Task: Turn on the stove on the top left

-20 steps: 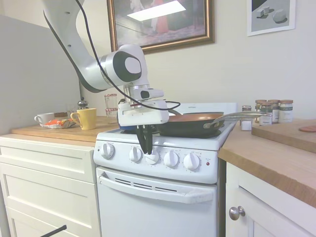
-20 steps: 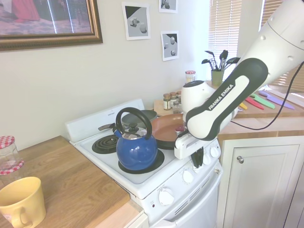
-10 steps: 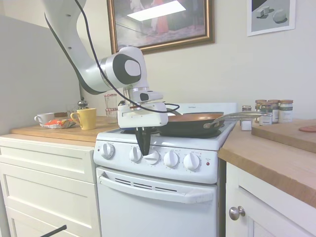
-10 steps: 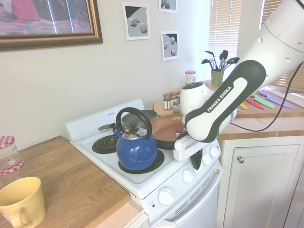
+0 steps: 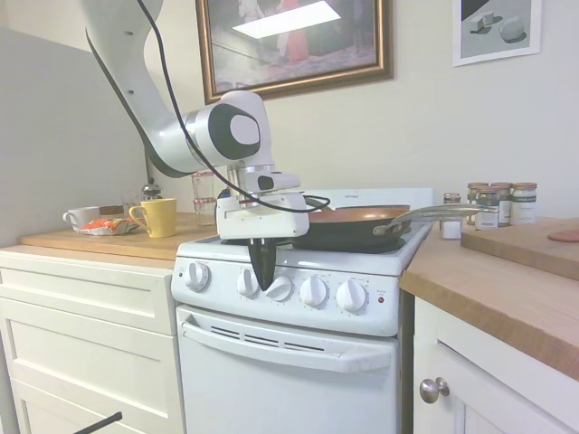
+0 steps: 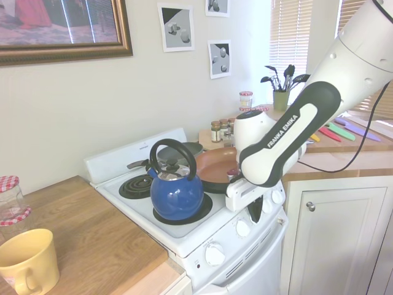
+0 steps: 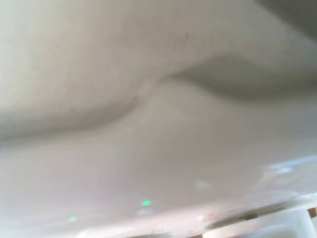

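Wrist view: only blurred white surface, nothing nameable. Gripper (image 5: 263, 278) at frame centre, fingers pressed together into one dark point over the stove (image 5: 271, 348) knob row, between second and third knobs. Behind it, pan (image 5: 348, 226). Second exterior view alone shows the blue kettle (image 6: 176, 195) and coil burner (image 6: 136, 186).

We see a glossy white enamel stove (image 5: 289, 348), matt wooden countertops (image 5: 507, 289), and a shiny blue kettle (image 6: 177, 195).

Bright, even room light – exterior views sharp, wrist view wholly blurred.
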Robot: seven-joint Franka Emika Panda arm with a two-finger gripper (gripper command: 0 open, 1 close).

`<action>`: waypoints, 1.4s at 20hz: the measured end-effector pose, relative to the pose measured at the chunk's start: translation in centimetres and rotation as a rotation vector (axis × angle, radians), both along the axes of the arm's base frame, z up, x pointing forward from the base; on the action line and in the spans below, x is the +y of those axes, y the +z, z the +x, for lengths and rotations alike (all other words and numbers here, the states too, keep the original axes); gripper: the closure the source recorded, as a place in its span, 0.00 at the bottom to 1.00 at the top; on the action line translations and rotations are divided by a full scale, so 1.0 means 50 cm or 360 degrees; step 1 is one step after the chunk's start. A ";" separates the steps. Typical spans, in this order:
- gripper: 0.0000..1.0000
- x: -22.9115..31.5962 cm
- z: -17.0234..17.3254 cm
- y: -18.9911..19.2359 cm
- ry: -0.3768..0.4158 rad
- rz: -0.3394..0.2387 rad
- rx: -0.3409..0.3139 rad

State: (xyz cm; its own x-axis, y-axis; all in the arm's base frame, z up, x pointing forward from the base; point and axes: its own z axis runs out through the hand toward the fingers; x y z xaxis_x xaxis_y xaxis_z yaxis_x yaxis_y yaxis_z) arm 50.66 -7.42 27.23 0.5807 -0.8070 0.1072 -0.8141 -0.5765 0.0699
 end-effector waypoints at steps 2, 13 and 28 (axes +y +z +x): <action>1.00 -0.002 -0.001 -0.004 -0.0003 0.0000 0.0006; 1.00 0.007 -0.002 -0.026 -0.0020 -0.0031 0.0022; 1.00 0.041 -0.014 0.052 0.0034 -0.0029 -0.0103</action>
State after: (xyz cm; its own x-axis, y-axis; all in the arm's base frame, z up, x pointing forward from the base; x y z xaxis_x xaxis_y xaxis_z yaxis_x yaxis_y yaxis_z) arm 49.95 -5.35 29.84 0.5892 -0.7921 0.1594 -0.8048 -0.5929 0.0283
